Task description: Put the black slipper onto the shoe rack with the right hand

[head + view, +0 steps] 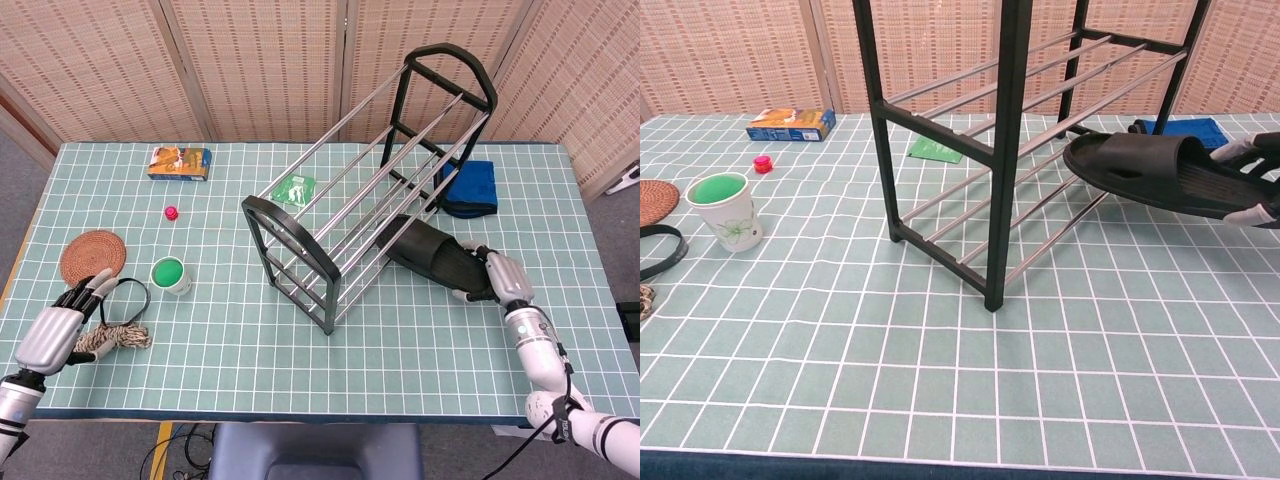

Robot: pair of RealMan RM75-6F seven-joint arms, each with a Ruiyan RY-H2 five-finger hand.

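Observation:
The black slipper (432,258) is lifted off the table, its toe at the lower bars of the shoe rack (350,215). My right hand (498,277) grips it at the heel end. In the chest view the slipper (1160,174) hangs tilted beside the rack (1005,130), with the right hand (1252,180) holding its rear at the frame's right edge. My left hand (60,326) rests on the table at the front left, fingers stretched out and holding nothing. It does not show in the chest view.
A blue cloth (472,188) lies behind the rack's right end. A green packet (295,188) lies behind the rack. A green-topped cup (171,275), woven coaster (92,257), coiled rope (118,339), red cap (171,212) and snack box (180,162) occupy the left half.

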